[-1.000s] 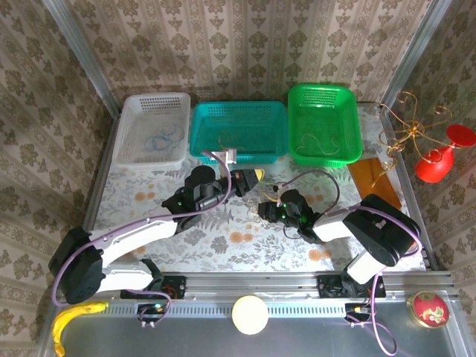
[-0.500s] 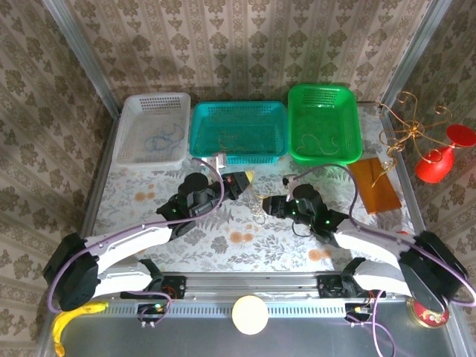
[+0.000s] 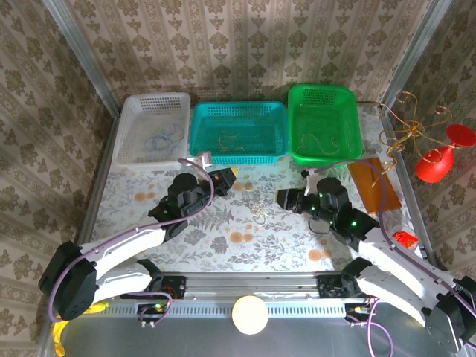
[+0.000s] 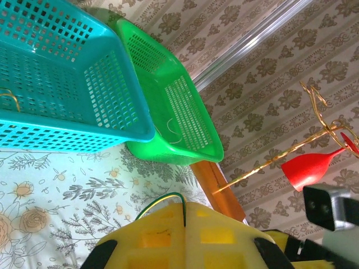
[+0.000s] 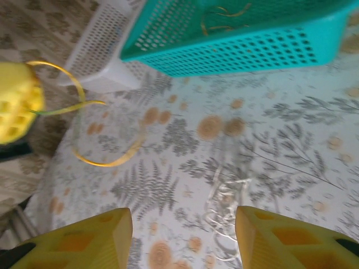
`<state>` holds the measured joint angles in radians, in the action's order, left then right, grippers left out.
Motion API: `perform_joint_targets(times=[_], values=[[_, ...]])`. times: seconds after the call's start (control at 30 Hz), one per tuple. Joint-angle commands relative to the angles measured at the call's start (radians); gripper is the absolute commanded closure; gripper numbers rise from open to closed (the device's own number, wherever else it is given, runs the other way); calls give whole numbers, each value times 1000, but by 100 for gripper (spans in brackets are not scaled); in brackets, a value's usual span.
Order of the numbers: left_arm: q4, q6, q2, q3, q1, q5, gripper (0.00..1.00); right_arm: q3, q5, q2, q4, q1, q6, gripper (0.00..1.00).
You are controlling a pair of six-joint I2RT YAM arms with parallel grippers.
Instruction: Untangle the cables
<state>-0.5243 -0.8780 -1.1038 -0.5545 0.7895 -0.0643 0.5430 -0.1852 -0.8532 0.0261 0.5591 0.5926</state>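
One yellow cable [image 5: 106, 161] (loop dangling) clenched in left pincer [image 3: 225, 178]; one pale cable [image 5: 224, 197] at table [image 3: 245, 249] centre, below released right pincer [image 5: 184, 227]. Risk: thin loop slipping out, or snagging turquoise basket [image 3: 238, 126] rim in transit.

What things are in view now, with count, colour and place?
white plastic basket: 1, white, far left.
teal plastic basket: 1, teal, far middle.
green plastic basket: 1, green, far right.
blue wire loops: several, blue, in the white basket.
gold wire loops: few, gold, in the teal basket.
pale wire: 1, whitish, in the green basket.
clear wire loops: 1 clump, pale, lying before the teal basket.
yellow wire loop: 1, yellow, held by the left fingers.
curly wire stand: 1, gold, right edge.
red goblet: 1, red, beside the stand.
flat brown board: 1, brown, near the stand.
left fingers: 2, yellow, shut on the yellow wire loop.
right fingers: 2, yellow, open, near the clear wire loops.
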Motion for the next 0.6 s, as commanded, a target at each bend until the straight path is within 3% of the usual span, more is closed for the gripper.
perform_joint_targets(times=[0.0,0.27,0.57], values=[[-42,22,6,-5,-5,-24,100,49,-115,-41,-48,1,-13,44],[-137,1,-19,1,-5,-43,100,57,-102,-172,-193,4,142,39],[-208,-9,-50,-4,-1,-67,100,78,-130,-294,-339,4,245,41]])
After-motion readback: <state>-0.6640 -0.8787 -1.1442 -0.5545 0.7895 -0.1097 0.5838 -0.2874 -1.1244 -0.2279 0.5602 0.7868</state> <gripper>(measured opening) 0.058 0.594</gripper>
